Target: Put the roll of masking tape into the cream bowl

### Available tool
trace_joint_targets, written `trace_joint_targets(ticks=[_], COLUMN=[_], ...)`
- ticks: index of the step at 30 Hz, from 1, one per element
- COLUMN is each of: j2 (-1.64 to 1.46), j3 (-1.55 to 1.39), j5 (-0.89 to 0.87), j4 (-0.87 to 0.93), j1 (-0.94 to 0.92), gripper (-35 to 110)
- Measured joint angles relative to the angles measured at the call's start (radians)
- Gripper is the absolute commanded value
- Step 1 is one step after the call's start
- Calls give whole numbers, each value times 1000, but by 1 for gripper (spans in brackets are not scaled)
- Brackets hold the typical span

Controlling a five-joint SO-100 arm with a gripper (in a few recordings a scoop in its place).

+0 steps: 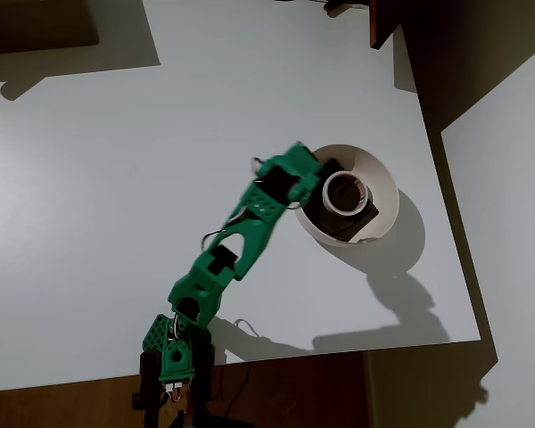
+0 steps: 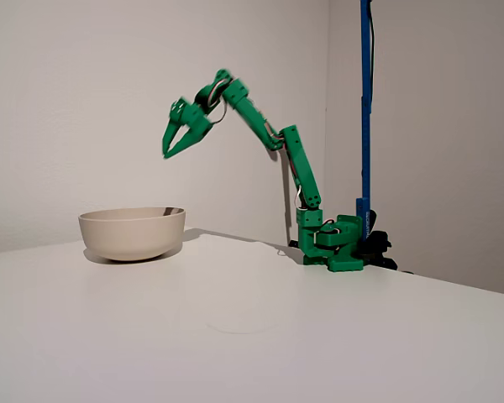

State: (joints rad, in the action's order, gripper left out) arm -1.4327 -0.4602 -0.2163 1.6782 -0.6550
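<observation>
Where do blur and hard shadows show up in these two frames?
Overhead view: the hand is motion-blurred at the cream bowl; the bowl and the arm throw hard dark shadows toward the table's lower right. Fixed view: the hand is slightly smeared above the bowl; the light is softer, the shadows faint.

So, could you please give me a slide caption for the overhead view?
Masking tape roll lying in the cream bowl, green arm's closed gripper raised above the rim.
</observation>
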Motion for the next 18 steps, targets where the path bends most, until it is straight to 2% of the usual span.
trace_joint_targets(ticks=[3, 7, 12, 18], j2=[-132, -347, -675, -1058], j3=[0, -100, -385, -830], j5=[46, 94, 149, 184], j4=[95, 100, 100, 48], j1=[149, 350, 578, 689], gripper=[-8, -8, -8, -8])
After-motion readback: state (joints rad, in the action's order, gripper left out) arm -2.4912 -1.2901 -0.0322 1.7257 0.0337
